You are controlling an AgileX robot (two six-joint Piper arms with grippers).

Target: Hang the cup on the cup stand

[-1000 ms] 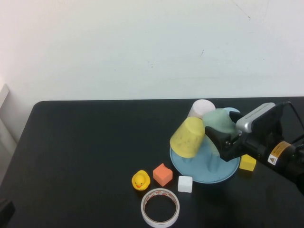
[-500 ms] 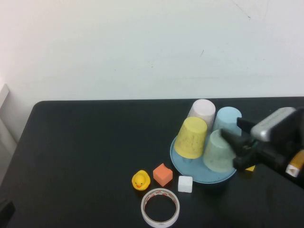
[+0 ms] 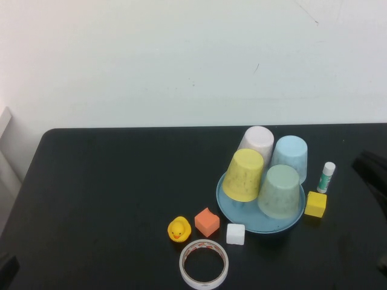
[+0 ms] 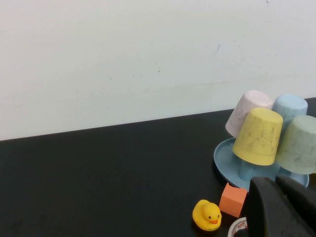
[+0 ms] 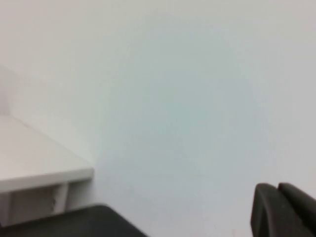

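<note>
The black counter (image 3: 109, 181) carries the cup stand (image 3: 233, 205), rubber duck (image 3: 179, 229), orange cube (image 3: 207, 222), white cube (image 3: 235, 234), tape roll (image 3: 204, 264), yellow cube (image 3: 315, 204) and glue stick (image 3: 326, 177).

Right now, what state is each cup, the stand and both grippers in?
mint-green cup: upside down on the cup stand, hung.
yellow cup: upside down on the stand, tilted.
light blue cup: upside down on the stand.
pale pink cup: upside down on the stand.
left gripper: shut, empty, near the table's front left corner.
right gripper: shut, empty, facing the wall.
</note>
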